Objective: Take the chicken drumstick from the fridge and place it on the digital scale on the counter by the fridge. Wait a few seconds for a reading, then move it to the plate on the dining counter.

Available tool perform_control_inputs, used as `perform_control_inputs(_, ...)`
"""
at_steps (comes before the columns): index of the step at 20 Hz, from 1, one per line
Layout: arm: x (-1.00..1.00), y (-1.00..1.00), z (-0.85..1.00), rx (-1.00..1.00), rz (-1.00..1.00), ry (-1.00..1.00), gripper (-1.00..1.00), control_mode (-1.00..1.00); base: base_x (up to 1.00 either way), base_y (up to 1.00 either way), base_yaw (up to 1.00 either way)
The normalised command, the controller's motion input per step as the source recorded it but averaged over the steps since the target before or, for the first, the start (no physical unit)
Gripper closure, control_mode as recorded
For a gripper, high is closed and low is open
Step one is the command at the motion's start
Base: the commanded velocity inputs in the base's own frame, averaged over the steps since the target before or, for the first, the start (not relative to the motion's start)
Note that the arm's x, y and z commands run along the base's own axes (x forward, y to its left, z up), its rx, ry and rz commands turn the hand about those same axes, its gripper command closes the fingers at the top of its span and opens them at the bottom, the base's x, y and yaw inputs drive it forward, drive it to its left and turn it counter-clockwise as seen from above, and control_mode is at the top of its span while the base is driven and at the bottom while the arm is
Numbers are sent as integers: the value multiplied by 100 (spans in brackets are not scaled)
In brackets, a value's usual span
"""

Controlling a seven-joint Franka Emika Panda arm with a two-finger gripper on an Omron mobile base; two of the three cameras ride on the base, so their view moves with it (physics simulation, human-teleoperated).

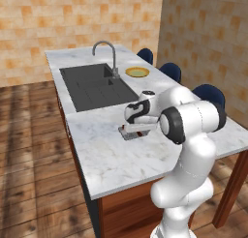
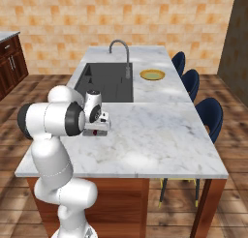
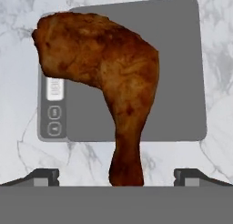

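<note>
One chicken drumstick point(image 3: 109, 82) — lying across digital scale point(image 3: 177, 73).

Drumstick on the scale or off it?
On it. In the hand view the chicken drumstick lies across the digital scale, its thin end overhanging toward the open jaws.
</note>
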Motion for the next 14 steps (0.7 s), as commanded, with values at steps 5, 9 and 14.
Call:
perform_control_inputs(5, 15, 0, -32, 0, 0, 0, -100, -100, 0, 0, 0)
perform_control_inputs(9, 5, 0, -9, 0, 0, 0, -100, -100, 0, 0, 0)
perform_control_inputs(14, 0, 0, 0, 0, 0, 0, 100, -100, 0, 0, 0)
